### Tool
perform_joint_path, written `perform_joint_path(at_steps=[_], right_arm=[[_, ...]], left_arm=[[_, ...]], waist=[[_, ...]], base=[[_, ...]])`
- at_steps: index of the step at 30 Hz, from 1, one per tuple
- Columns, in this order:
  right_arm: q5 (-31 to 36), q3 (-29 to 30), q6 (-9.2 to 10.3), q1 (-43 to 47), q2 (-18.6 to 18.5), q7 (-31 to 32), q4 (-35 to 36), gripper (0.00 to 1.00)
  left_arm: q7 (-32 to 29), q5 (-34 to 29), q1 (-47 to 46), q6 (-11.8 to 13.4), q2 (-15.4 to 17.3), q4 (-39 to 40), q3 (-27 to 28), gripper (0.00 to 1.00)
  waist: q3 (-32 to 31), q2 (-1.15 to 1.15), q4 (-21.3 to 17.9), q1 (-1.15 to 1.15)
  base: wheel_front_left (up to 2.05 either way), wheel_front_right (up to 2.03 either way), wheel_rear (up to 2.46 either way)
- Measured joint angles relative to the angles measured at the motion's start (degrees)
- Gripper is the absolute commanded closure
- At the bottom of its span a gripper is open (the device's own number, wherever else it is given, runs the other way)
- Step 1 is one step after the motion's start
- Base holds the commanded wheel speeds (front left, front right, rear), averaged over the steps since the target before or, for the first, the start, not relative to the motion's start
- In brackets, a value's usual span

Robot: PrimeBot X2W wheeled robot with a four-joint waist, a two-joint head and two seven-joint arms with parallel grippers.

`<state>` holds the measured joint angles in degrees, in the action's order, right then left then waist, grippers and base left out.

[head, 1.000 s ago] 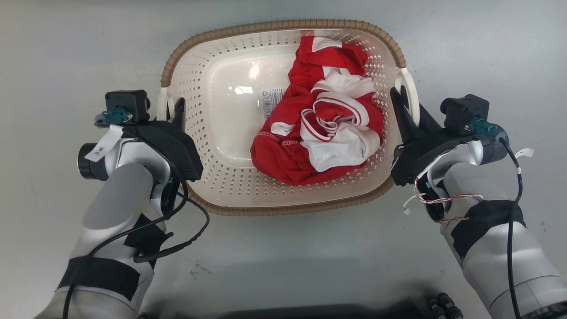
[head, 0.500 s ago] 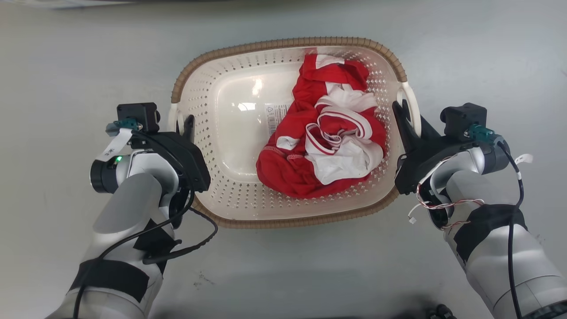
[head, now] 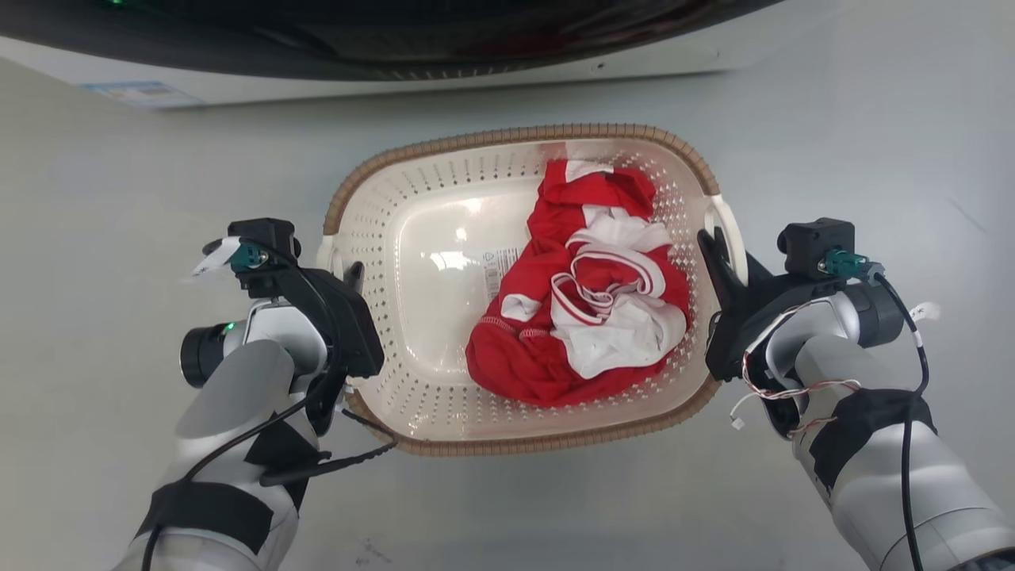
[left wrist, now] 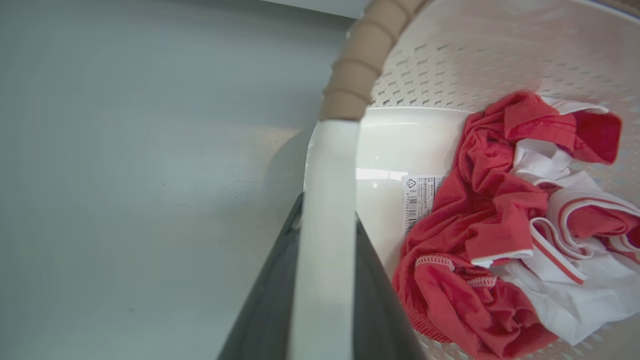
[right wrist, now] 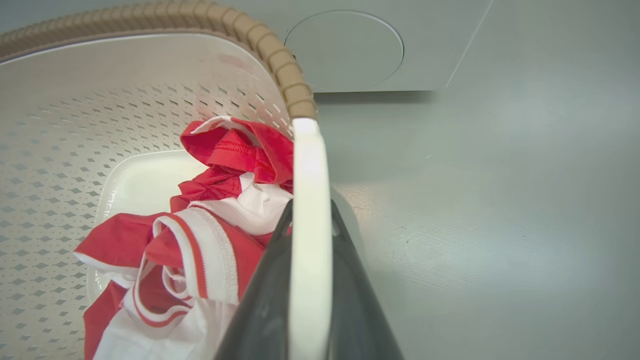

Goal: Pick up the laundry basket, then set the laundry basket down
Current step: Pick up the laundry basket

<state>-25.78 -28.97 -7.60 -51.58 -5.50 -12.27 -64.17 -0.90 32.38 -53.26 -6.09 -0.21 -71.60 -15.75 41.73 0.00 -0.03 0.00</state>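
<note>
Laundry basket: the cream-white perforated laundry basket with its brown woven-look rim sits in the middle of the head view, long side across, between the two claws.
Place: it is over a grey floor, near a white appliance with a dark curved front that runs along the top of the head view.
Contents: a crumpled red and white garment lies in the right half. The left half of the bottom is bare apart from a printed label that touches the cloth.
Left claw: the left claw is narrowed on the basket's left handle. One dark finger lies inside the white loop and the other outside, both pressed against it.
Right claw: the right claw grips the right handle in the same way, with the white strip running up between its two dark fingers.
Arms: both pale forearms reach in from the lower corners of the head view, and each wrist is level with its handle.
Contact with floor: from above it is hard to tell. A soft shadow beside the basket in the left wrist view suggests the base may be off the floor.
Behind the basket: the right wrist view shows a round outline on a pale panel beyond the rim.
</note>
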Motion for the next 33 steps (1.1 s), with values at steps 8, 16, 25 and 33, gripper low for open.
perform_joint_path(at_steps=[8, 16, 25, 33], right_arm=[[-3.4, -0.6, -0.25, 2.4, 0.9, 2.9, -2.1, 1.0], [-6.6, -1.7, -0.32, 6.6, 1.7, 6.2, -3.6, 1.0], [-9.7, -2.6, -0.33, 11.9, 2.5, 10.1, -4.9, 1.0], [-11.8, -3.3, -0.47, 15.2, 2.7, 13.5, -5.2, 1.0]], left_arm=[[-3.6, 2.0, 2.6, -0.5, -0.2, -1.0, 0.4, 1.0], [-8.0, 3.3, 6.8, -1.0, -0.4, -1.8, 0.5, 1.0], [-13.8, 4.5, 11.7, -1.0, -0.4, -2.1, 0.5, 1.0], [-18.7, 6.5, 15.3, -1.0, -0.3, -2.2, -0.2, 1.0]], waist=[[-6.1, 0.0, 0.0, 0.0], [-12.6, 0.0, -0.1, 0.0], [-19.8, 0.0, -0.1, 0.0], [-26.2, 0.0, 0.1, -0.01]], base=[[0.0, 0.0, 0.0], [0.0, 0.0, 0.0], [0.0, 0.0, 0.0], [0.0, 0.0, 0.0]])
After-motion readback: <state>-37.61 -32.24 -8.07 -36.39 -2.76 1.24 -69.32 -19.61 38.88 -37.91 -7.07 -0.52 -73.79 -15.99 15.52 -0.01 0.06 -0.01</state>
